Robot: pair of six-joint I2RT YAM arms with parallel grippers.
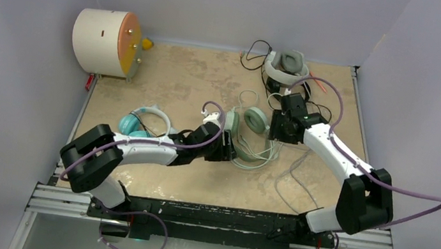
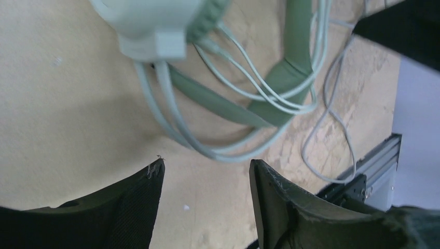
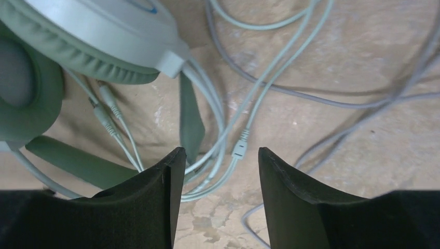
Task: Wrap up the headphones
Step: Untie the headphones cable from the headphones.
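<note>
The mint-green over-ear headphones (image 1: 256,120) lie at the table's middle with their pale cable looped beside them. In the left wrist view their cup (image 2: 155,23) and band (image 2: 270,83) lie just past my open, empty left gripper (image 2: 206,168). In the right wrist view their cups (image 3: 104,36) and cable (image 3: 223,129) lie before my open, empty right gripper (image 3: 220,155). My left gripper (image 1: 231,148) stands at their left, my right gripper (image 1: 279,127) at their right. The teal-cupped headset (image 1: 141,124) lies left. The white-and-grey headset (image 1: 287,65) lies at the back with black cable (image 1: 254,55).
A cream drum with an orange face (image 1: 108,42) stands at the back left, a small yellow thing (image 1: 147,43) beside it. A loose grey cable (image 1: 294,182) trails toward the front right. The table's metal rail (image 2: 376,166) shows at the near edge.
</note>
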